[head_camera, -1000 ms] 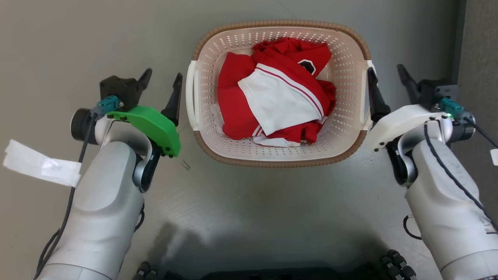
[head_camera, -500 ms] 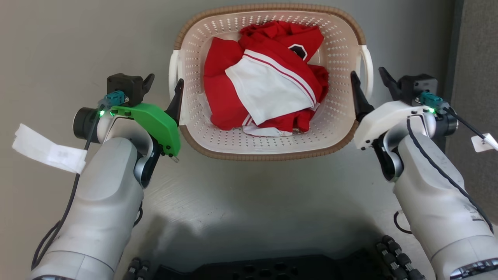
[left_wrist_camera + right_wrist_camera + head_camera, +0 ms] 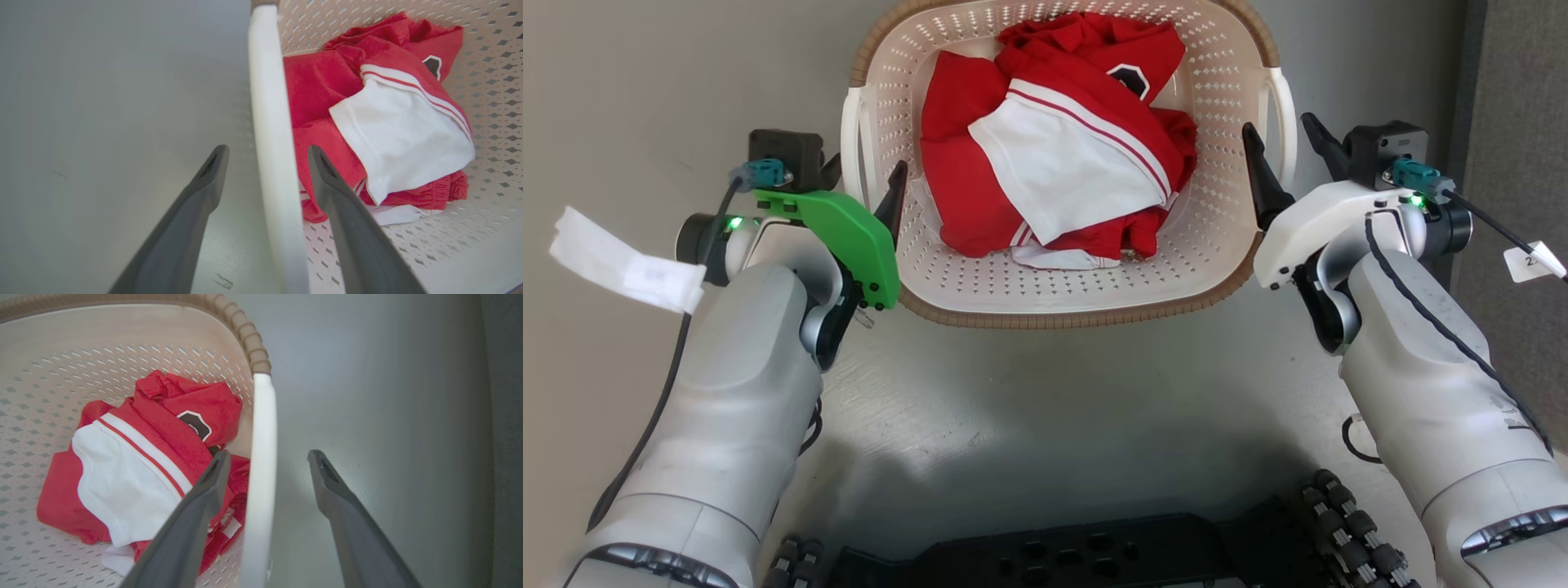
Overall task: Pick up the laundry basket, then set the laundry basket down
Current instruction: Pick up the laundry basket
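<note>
Floor [image 3: 1029, 392]: plain grey, lay under and around both sets of jaws, bare beside each outer finger.
Laundry basket [image 3: 1045, 282]: stood on the floor between the two grippers, its brown rim nearest the robot.
Clothes [image 3: 1054, 155]: a red and white heap filled the basket bottom, just beyond each inner finger and below it.
Dark panel [image 3: 1511, 82]: a darker grey strip ran outward of the right jaws, well apart from them.
Left gripper [image 3: 267, 149]: jaws apart, astride the left handle [image 3: 269, 102]; one finger hung inside the basket, the other outside, with a gap showing on both sides.
Right gripper [image 3: 267, 453]: jaws apart, astride the right handle [image 3: 261, 457]; the inner finger hung inside the basket with a gap to the handle, while the outer one stood clear of it.
Paper tag [image 3: 625, 261]: white, hung from the left arm's cable, behind the jaws.
</note>
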{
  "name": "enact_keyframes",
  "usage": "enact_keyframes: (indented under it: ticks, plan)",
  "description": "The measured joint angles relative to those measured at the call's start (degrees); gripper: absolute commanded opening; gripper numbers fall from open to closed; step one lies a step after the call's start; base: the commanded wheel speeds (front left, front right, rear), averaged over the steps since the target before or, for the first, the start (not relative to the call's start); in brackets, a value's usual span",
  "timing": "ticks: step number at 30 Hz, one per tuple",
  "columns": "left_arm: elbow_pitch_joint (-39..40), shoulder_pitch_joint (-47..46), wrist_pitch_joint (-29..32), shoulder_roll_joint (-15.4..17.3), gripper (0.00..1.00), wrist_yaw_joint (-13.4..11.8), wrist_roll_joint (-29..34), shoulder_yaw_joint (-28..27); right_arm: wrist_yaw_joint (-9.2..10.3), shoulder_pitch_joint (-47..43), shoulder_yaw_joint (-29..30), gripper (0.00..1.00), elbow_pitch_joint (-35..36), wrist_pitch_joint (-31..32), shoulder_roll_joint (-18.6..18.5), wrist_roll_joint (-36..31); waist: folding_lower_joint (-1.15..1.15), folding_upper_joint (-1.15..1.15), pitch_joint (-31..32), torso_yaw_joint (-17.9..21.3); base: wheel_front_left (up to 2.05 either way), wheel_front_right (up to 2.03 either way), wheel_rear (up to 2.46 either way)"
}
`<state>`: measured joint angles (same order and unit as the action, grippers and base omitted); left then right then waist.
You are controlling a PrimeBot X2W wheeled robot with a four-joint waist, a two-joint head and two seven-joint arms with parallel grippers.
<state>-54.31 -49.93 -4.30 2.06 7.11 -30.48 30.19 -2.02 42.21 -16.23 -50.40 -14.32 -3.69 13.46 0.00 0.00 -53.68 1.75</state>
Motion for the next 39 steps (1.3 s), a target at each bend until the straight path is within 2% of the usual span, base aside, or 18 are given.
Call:
enact_keyframes:
  ticks: [1,2,20,39]
  plan:
    - [-0.7,-0.3,0.3,-0.1,1.0,0.0,-0.6,0.0,-0.14,0.2,-0.2,0.29,-0.5,0.0,0.0,0.1,0.0,0.0,-0.1,0.0,0.0,0.0,0.0]
    - [-1.1,-0.4,1.0,-0.1,0.0,0.0,-0.7,0.3,-0.49,0.4,-0.5,0.0,-1.1,0.0,0.0,0.2,0.0,0.0,-0.2,0.1,0.0,0.0,0.0]
    - [-4.8,-2.5,3.6,-1.1,0.0,0.0,-5.3,3.5,-2.01,3.1,-1.6,0.0,-7.0,-0.3,0.7,2.8,0.0,0.0,0.4,-0.4,0.0,0.0,0.0]
    - [-8.2,0.7,8.8,-1.4,0.0,0.0,-11.6,7.1,-3.53,2.7,-4.7,0.0,-14.4,2.5,1.6,6.1,0.0,0.0,7.9,-0.3,0.0,0.0,0.0]
